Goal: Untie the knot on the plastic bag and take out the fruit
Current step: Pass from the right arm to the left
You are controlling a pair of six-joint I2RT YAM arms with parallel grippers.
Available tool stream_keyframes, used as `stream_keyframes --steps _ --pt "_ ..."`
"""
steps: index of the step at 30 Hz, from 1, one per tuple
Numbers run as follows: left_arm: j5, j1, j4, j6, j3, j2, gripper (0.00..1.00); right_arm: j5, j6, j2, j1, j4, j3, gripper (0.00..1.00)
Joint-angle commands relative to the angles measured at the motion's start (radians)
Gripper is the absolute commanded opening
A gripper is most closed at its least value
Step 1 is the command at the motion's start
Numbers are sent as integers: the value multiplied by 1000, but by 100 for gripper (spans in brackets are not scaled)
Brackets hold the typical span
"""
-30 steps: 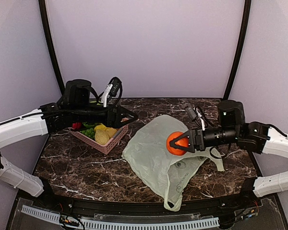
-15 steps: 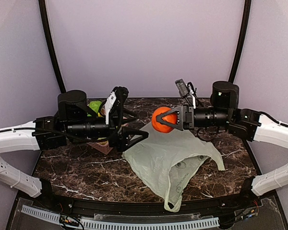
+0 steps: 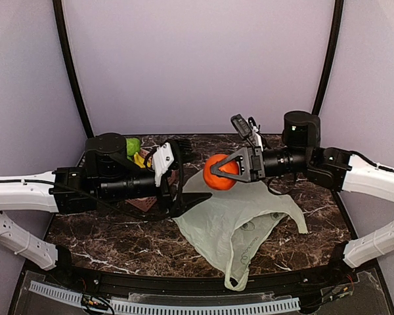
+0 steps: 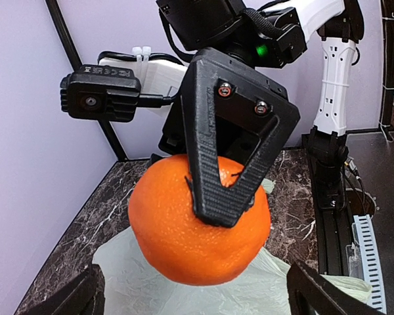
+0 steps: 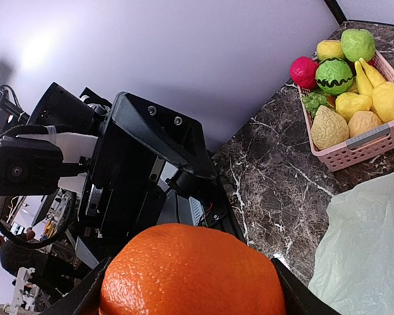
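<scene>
- Your right jaws are clamped on the round orange fruit (image 3: 217, 173). One black triangular finger (image 4: 233, 138) presses across the face that the left wrist camera sees.
- The orange hangs in the air, clear of the counter (image 3: 111, 230), above the far left edge of the plastic bag (image 3: 240, 220).
- Your left jaws are spread wide and hold nothing. In the left wrist view their two tips sit at the bottom corners, with the orange between and beyond them, not touching.
- From above, the left jaws point right and sit just near and left of the orange, over the bag's left edge.
- The bag lies flat and slack on the counter, its handles trailing toward the near edge. You cannot tell from these views whether anything is inside it.
- The pink basket (image 5: 381, 139) stands at the far left of the counter, mostly hidden behind your left arm in the top view.
- The right wrist view shows a light green apple-like fruit (image 5: 358, 43) and a yellow-green fruit (image 5: 329, 50) at its far end, beside yellow bananas (image 5: 373, 77).
</scene>
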Motion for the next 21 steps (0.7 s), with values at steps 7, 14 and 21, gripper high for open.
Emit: stream_keyframes --steps 7,14,21 --pt "109 -9 61 41 51 68 96 -80 17 16 7 12 50 57" --pt "105 -9 101 42 57 85 96 -70 25 1 7 11 32 57" --pt "120 -9 109 36 74 104 96 -77 30 4 7 11 28 57"
